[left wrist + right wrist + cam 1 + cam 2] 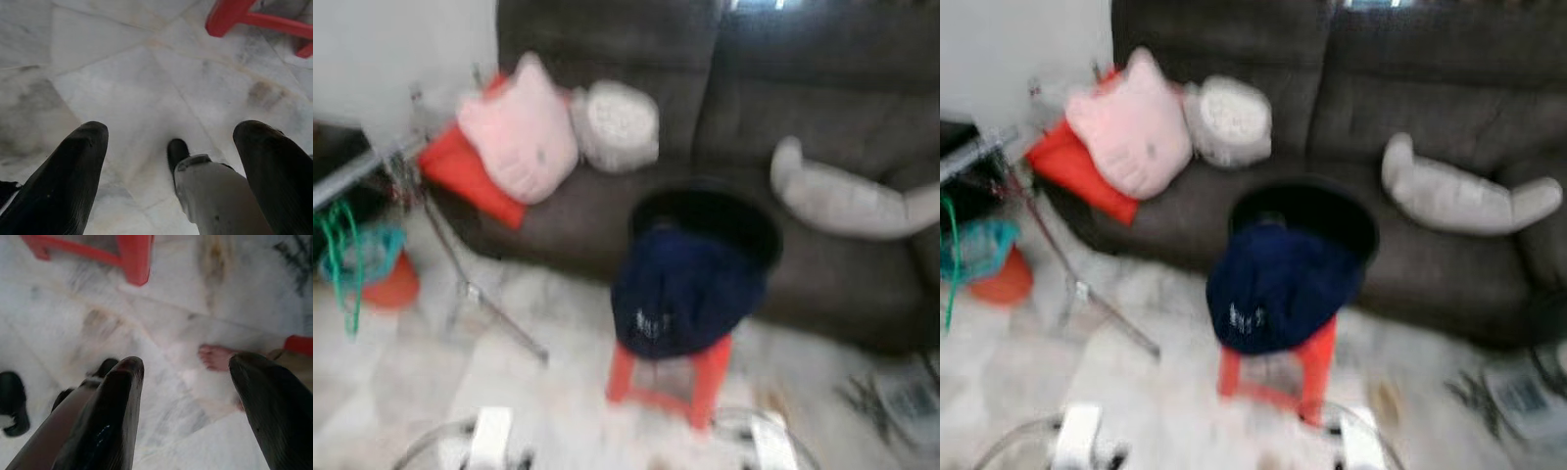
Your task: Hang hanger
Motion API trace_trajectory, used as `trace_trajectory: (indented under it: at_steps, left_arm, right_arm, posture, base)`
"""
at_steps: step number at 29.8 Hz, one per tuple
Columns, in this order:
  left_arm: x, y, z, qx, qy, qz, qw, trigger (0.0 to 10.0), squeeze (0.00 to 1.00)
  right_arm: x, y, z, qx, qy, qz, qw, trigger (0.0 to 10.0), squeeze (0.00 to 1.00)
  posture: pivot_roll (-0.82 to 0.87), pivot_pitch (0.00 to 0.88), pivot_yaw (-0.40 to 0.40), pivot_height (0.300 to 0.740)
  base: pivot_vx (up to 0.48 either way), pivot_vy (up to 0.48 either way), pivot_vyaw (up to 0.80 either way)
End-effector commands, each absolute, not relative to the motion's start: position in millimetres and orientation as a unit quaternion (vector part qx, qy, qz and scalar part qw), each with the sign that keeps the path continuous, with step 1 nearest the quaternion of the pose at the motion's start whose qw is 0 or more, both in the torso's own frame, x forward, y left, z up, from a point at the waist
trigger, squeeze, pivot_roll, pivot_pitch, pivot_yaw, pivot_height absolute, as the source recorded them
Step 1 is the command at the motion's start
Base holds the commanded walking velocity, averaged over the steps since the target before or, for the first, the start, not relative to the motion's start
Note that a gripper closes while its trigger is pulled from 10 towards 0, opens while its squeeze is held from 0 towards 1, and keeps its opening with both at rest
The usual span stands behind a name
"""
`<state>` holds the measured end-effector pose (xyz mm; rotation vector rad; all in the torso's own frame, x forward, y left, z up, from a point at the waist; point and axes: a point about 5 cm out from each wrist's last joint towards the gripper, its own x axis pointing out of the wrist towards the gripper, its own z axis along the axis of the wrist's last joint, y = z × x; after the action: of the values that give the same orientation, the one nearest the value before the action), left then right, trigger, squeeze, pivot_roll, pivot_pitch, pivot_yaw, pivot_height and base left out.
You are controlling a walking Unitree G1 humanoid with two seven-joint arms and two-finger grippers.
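A green hanger [342, 259] hangs at the far left from a metal rack [357, 168]; it also shows at the edge of the right eye view as a green hanger [949, 262]. The head views are blurred. A dark blue garment [683, 292] hangs over the rim of a black basket on a red stool [690, 377]. My left gripper [171, 131] hangs open over the marble floor [122, 73], holding nothing. My right gripper [188, 363] also hangs open and empty above the floor.
A dark sofa [822, 88] fills the back, with a pink cushion [521, 132], a red cushion [460, 171] and grey soft toys [847, 201]. An orange and teal object [384, 269] sits under the rack. A person's bare foot [215, 356] stands near my right gripper.
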<state>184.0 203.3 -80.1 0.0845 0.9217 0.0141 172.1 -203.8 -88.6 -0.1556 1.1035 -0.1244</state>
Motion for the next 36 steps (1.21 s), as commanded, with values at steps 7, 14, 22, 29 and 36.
trace_trajectory:
  at_steps: [7,14,22,29,36]
  left_arm:
    - [169,210,-86,0.051,0.468,0.009,0.882,10.0,0.00]
    - [167,211,-87,0.054,0.470,0.009,0.881,10.0,0.00]
    - [165,216,-87,0.059,0.473,0.009,0.879,10.0,0.00]
    - [163,218,-87,0.063,0.474,0.007,0.878,10.0,0.00]
    - [161,220,-88,0.066,0.477,0.007,0.877,10.0,0.00]
  right_arm:
    - [181,-197,-84,-0.100,0.482,-0.045,0.869,10.0,0.00]
    - [190,-193,-77,-0.080,0.416,-0.028,0.906,10.0,0.00]
    - [195,-187,-72,-0.011,0.365,-0.020,0.931,10.0,0.00]
    - [194,-184,-72,0.021,0.353,-0.022,0.935,10.0,0.00]
    - [213,-188,-34,0.035,0.189,0.033,0.981,10.0,0.00]
  posture:
    - [0.02,0.000,-0.013,0.740]
    - [0.00,0.000,-0.013,0.740]
    - [-0.01,0.000,-0.004,0.740]
    - [-0.01,0.000,-0.004,0.740]
    - [-0.01,0.000,0.003,0.740]
  base:
    - [0.000,0.000,0.00]
    - [0.000,0.000,0.00]
    - [0.000,0.000,0.00]
    - [0.000,0.000,0.00]
    - [0.000,0.000,0.00]
